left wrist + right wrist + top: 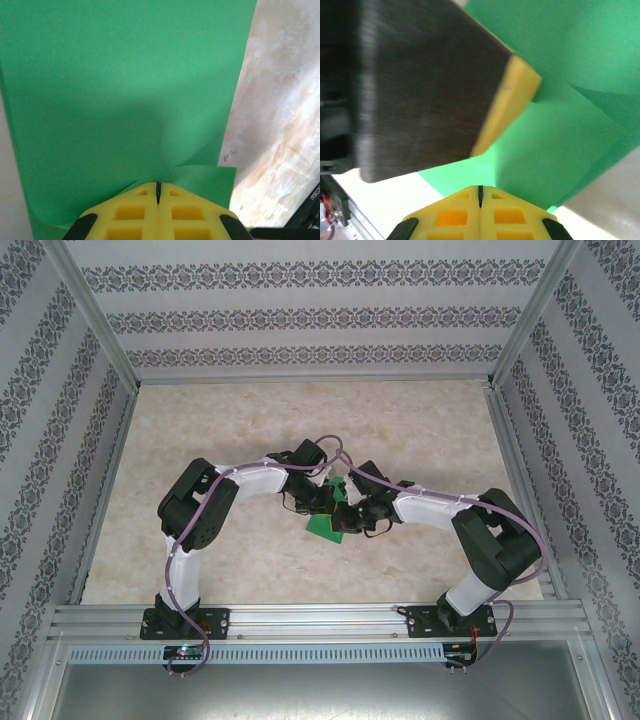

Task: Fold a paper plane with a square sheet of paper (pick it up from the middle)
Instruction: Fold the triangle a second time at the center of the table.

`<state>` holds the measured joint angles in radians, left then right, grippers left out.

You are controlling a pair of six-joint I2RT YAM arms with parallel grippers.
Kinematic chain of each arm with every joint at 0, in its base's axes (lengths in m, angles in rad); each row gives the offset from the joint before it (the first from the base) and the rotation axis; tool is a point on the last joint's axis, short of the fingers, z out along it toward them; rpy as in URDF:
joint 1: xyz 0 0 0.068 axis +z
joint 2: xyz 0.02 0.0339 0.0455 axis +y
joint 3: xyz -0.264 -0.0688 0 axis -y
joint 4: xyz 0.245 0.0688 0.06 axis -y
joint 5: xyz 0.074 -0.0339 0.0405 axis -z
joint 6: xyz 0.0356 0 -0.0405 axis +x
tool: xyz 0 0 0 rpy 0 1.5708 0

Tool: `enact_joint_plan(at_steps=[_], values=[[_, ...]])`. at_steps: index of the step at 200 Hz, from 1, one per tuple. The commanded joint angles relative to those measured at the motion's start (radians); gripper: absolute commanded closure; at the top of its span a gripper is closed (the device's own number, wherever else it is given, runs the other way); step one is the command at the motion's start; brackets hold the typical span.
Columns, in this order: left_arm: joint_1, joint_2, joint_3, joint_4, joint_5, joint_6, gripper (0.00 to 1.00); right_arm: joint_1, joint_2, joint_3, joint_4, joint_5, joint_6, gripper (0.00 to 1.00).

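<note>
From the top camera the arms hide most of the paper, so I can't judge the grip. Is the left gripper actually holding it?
Observer: Yes. In the left wrist view the left gripper is shut, with the paper pinched at its tips.
Operator: And the right one?
Observer: The right gripper is shut on the paper too; the sheet runs in between its tips.
Operator: Any fold yet?
Observer: The right wrist view shows a crease across the sheet, to the right of the left finger's yellow pad.
</note>
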<state>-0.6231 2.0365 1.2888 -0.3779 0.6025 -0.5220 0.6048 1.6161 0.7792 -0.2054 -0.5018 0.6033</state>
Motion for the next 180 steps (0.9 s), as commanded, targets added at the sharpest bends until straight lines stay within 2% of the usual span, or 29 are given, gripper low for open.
enact_joint_plan(at_steps=[1,84,180], values=[[0.010,0.057,-0.040,-0.032,-0.059,0.027,0.95,0.004,0.023,-0.014,0.001,0.028,-0.010,0.98],[0.016,0.065,-0.048,-0.024,-0.058,0.028,0.95,0.010,0.035,-0.070,0.061,0.010,0.018,0.98],[0.017,0.080,-0.049,-0.021,-0.058,0.030,0.95,0.029,-0.010,-0.081,0.031,0.027,0.019,0.98]])
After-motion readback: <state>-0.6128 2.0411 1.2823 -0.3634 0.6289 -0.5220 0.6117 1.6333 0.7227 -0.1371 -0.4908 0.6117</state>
